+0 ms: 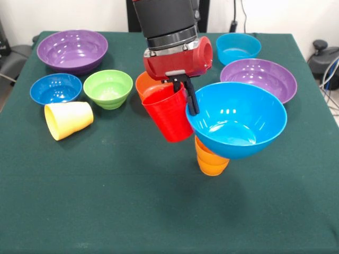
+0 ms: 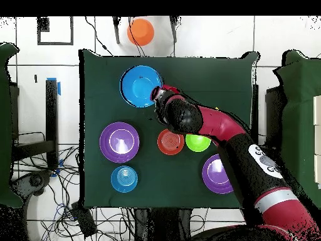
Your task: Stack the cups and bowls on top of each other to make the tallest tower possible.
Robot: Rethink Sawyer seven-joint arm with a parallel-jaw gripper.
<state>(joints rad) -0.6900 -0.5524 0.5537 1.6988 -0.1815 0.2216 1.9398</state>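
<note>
Gripper [image 1: 189,98] clamped on large blue bowl [image 1: 238,124] rim; bowl tilted, held in the air above orange cup [image 1: 211,159]; red cup [image 1: 168,116] just beside.

Near half of table [image 1: 132,211] open, free approach from 6 o'clock. Centre blocked: large blue bowl [image 1: 238,121] held above orange cup [image 1: 211,159], red cup [image 1: 168,117] touching at 9 o'clock. Remaining bowls crowd 12 o'clock edge.

Green table [image 1: 106,211] carries two purple bowls [image 1: 72,50], dark blue bowl [image 1: 55,88], green bowl [image 1: 108,88], cyan bowl [image 1: 238,47], tipped yellow cup [image 1: 69,119]; gripper holds tilted red cup [image 1: 168,112].
</note>
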